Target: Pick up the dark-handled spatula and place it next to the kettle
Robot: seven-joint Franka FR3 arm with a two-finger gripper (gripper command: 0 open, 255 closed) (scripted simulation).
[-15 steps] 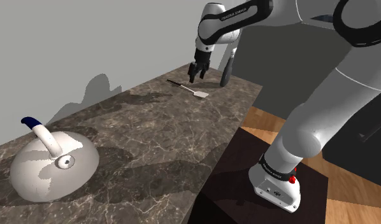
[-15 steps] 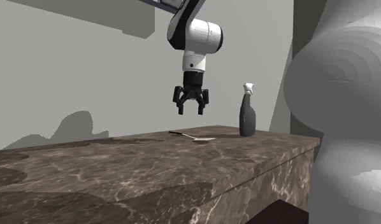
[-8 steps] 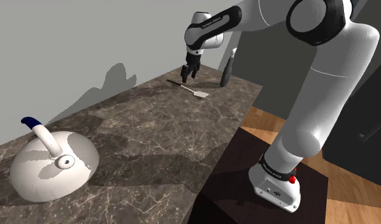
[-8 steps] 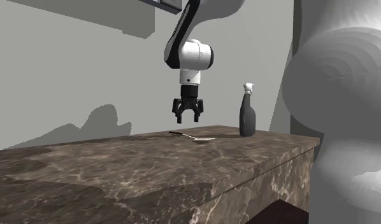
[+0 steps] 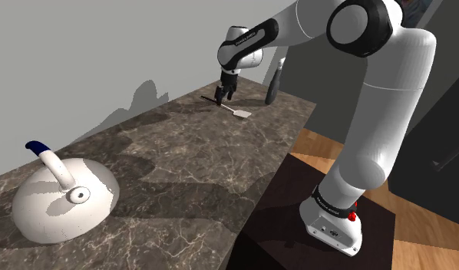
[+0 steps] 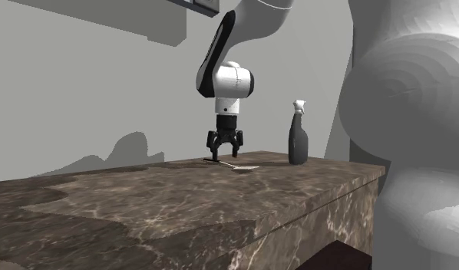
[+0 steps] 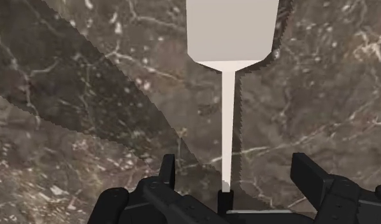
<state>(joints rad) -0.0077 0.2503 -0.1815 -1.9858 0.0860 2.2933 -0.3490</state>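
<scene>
The tool (image 5: 222, 93) hangs straight down over the spatula (image 5: 240, 113), way out at the end of the table (image 5: 182, 161) farthest from the kettle (image 5: 63, 201) and close to the edge that runs along the grey wall. It's wide open with nothing in it. In the wrist view the two black fingers (image 7: 167, 174) stand well apart on either side of the spatula (image 7: 230, 32), and neither one touches it.

The spatula lies flat on the dark marbled top. It has a pale squarish blade and a thin pale shaft, and the dark handle starts right about where the shaft passes between the fingers. The blade points away from the wall edge, toward the table's open long edge.

From the second exterior view the tool (image 6: 225, 154) sits really low, with its tips just above the table (image 6: 220, 207) at the handle end of the spatula (image 6: 243, 166). I honestly can't tell if they touch the surface.

A dark spray bottle (image 6: 298, 143) with a white nozzle stands upright near that same end of the table, just past the blade.

The kettle is a white dome with a curved handle that has a blue tip. It sits at the opposite end of the table, well apart from the spatula. The arm's dark stand (image 5: 285, 203) is on a wooden floor (image 5: 420, 249) beside the table's long open edge.
</scene>
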